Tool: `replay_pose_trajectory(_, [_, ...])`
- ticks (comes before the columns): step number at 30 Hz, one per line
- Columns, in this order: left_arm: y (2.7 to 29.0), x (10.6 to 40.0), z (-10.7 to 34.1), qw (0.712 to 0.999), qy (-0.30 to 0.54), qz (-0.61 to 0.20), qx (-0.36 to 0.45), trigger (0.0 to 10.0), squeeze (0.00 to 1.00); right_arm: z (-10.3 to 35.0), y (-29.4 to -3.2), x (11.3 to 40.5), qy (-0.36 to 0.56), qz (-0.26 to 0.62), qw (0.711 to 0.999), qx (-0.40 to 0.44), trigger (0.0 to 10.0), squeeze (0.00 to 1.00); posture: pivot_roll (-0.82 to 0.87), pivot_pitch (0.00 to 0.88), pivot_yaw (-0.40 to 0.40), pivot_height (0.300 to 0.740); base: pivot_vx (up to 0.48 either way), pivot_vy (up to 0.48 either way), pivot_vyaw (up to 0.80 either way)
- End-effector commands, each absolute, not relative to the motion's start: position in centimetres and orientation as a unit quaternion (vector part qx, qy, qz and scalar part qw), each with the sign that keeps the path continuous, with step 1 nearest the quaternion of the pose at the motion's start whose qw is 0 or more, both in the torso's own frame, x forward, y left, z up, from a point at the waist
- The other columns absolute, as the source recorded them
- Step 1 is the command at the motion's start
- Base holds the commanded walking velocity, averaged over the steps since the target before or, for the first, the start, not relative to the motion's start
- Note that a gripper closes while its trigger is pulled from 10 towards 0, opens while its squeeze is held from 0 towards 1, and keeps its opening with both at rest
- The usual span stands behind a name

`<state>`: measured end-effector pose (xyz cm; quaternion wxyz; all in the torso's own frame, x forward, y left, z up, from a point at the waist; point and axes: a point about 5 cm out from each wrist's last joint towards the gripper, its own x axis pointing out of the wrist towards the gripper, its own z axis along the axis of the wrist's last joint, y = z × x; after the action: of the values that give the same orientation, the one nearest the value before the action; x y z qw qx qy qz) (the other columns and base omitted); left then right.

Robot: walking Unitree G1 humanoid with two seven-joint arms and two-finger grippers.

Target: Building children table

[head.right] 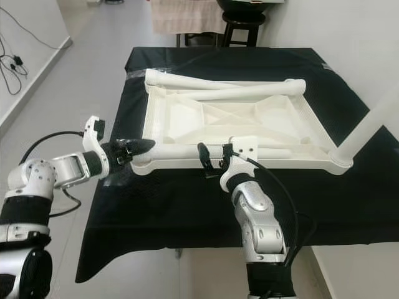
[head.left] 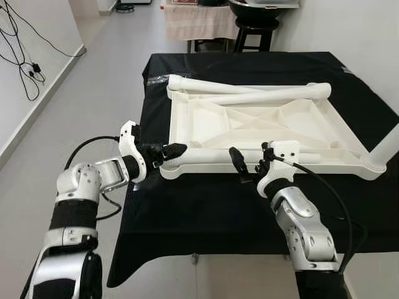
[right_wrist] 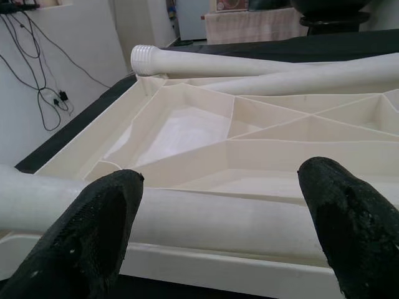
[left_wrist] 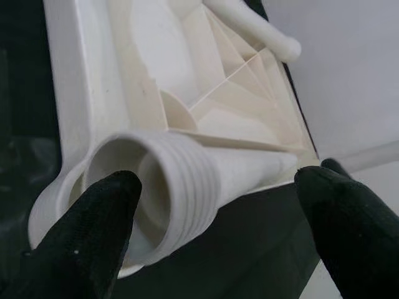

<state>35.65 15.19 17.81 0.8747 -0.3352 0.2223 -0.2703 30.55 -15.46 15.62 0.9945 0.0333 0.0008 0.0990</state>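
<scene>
A white plastic table top (head.left: 179,118) lies upside down on the black-covered table (head.left: 206,212). One white leg (head.left: 206,157) lies along its near rim, with its threaded end (left_wrist: 181,187) at the near-left corner socket. My left gripper (head.left: 171,151) is open, one finger on each side of that threaded end. My right gripper (head.left: 250,163) is open too and is in front of the same leg near its middle (right_wrist: 218,221). Two more legs (head.left: 249,94) lie across the far side. Another leg (head.right: 368,124) stands upright in the near-right corner.
A black stool (head.left: 255,28) and a cloth-draped stand (head.left: 199,22) are beyond the table. Black cables (head.left: 25,68) hang along the left wall. Grey floor (head.left: 93,106) runs along the table's left side, and a white wall (head.left: 361,37) stands to the right.
</scene>
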Motion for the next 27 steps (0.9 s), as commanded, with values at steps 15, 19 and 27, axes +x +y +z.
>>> replay_pose_trajectory(15, [13.2,35.2,18.0,0.824,0.266,-0.36,-0.348,10.0,0.0,15.5,-15.7,30.3,0.009,0.097,0.995,0.029,10.0,0.0,-0.05,0.083,-0.025,0.74,0.0,0.0,0.0])
replay_pose_trajectory(19, [12.9,35.0,17.7,0.818,0.279,-0.37,-0.341,10.0,0.0,15.5,-15.7,30.3,0.009,0.097,0.995,0.026,10.0,0.0,-0.06,0.081,-0.026,0.74,0.0,0.0,0.0])
replay_pose_trajectory(27, [12.8,35.3,17.4,0.812,0.291,-0.374,-0.341,0.0,0.0,15.4,-15.6,30.2,0.01,0.098,0.995,0.023,10.0,0.0,-0.07,0.079,-0.019,0.74,0.0,0.0,0.0])
